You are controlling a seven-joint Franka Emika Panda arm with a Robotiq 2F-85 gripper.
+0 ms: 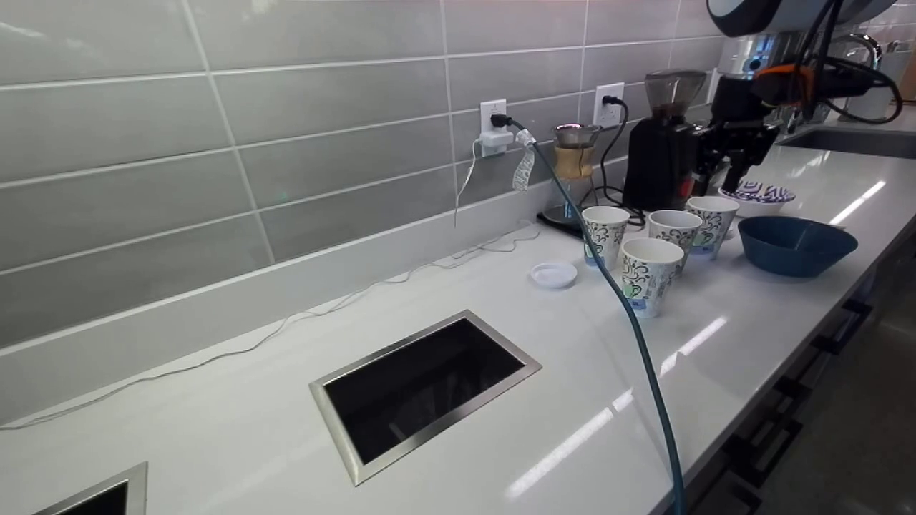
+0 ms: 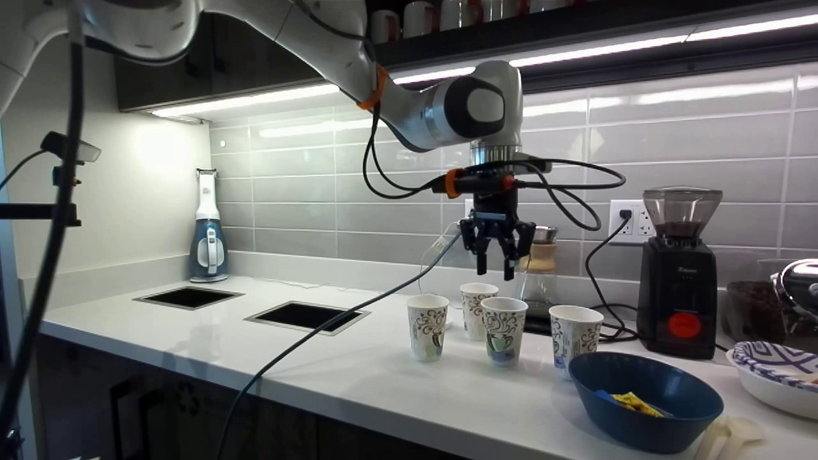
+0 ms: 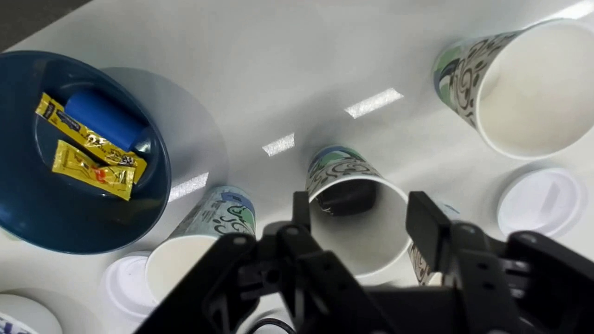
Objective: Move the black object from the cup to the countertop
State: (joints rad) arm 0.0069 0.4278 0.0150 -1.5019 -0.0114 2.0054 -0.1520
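The black object (image 3: 350, 197) lies at the bottom of a white patterned paper cup (image 3: 359, 246) in the wrist view. Both exterior views hide it inside the cup. That cup stands upright in the middle of the group, and it shows in both exterior views (image 2: 503, 338) (image 1: 674, 223). My gripper (image 3: 359, 215) is open and empty, its fingers apart on either side of the cup's mouth as seen from above. In both exterior views the gripper (image 2: 495, 265) (image 1: 717, 175) points down and hangs above the cups. The white countertop (image 2: 364, 377) lies under the cups.
Three other paper cups (image 2: 428, 329) (image 2: 479, 310) (image 2: 574, 338) stand close around. A dark blue bowl (image 2: 645, 402) holds yellow packets. White lids (image 3: 540, 202) lie nearby. A green cable (image 1: 647, 357) crosses the counter. A black grinder (image 2: 677, 300) and glass carafe (image 2: 538, 287) stand by the wall.
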